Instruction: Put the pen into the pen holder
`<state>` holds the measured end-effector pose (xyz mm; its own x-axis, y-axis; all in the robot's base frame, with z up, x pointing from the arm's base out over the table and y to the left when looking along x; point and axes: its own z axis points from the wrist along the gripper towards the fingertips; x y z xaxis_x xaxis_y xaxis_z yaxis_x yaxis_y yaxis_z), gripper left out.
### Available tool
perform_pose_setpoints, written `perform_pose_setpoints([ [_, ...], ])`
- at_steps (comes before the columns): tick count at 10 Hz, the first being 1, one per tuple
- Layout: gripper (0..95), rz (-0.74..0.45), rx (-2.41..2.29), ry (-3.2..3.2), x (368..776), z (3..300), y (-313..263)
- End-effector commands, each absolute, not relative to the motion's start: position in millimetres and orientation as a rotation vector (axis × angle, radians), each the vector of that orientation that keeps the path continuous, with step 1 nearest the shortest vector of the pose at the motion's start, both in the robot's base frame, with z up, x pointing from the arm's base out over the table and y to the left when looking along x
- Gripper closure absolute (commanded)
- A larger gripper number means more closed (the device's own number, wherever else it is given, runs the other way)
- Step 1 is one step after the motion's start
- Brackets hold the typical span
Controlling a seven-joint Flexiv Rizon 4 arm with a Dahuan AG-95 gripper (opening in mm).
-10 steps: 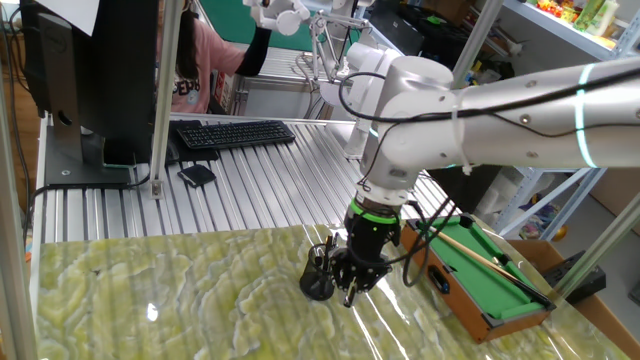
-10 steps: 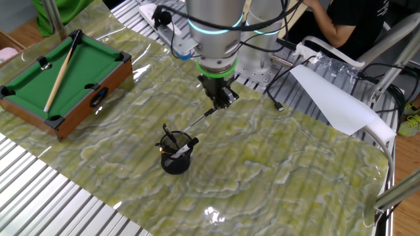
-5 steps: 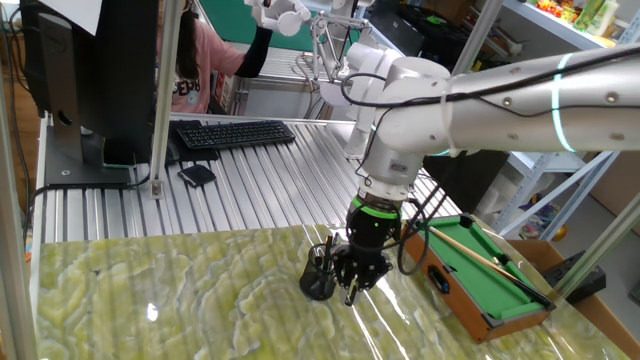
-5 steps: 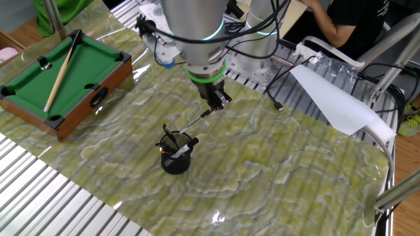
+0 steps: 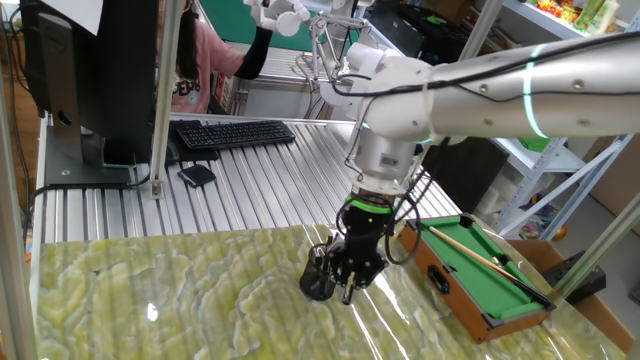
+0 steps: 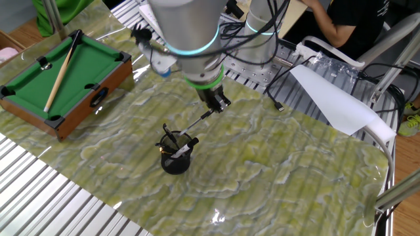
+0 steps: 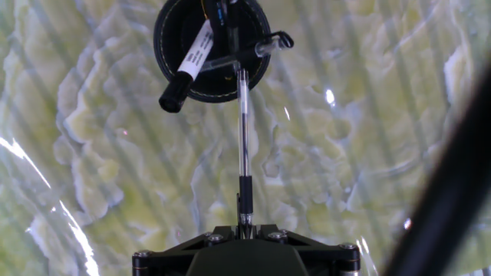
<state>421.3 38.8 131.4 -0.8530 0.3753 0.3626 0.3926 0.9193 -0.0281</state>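
Note:
The pen holder [image 6: 176, 162] is a small black mesh cup standing on the green marbled mat, also visible in the hand view [image 7: 165, 38]. A white-labelled marker [image 7: 192, 61] and a clear pen with a black clip [image 7: 257, 50] stick out of it. My gripper [image 7: 245, 224] is shut on the dark end of the slim pen [image 7: 243, 138]. The pen slants down from the fingers, and its lighter tip reaches over the cup's rim. From the side view the gripper [image 5: 352, 280] hangs just right of the cup [image 5: 318, 285]. In the other fixed view the pen [image 6: 197, 121] runs from the gripper [image 6: 218, 103] toward the cup.
A wooden toy pool table [image 6: 59, 82] with green felt [image 5: 480, 275] and a tan cue [image 6: 60, 71] sits at the mat's edge, close to the arm. A keyboard [image 5: 235, 132], a monitor and a person are behind. White paper [image 6: 331, 98] lies beyond the mat.
The arm's upper body has swung sideways and the wrist has tilted a little. The pen stays gripped, still pointing at the cup's rim.

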Motion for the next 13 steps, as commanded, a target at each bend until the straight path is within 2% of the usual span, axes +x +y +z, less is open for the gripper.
perform_pose_setpoints([
  [1,95.0,-0.068,-0.561,-2.735,414,135,37],
  [6,95.0,-0.059,-0.583,-2.761,399,149,46],
  [13,95.0,-0.084,-0.638,-2.824,400,148,47],
])
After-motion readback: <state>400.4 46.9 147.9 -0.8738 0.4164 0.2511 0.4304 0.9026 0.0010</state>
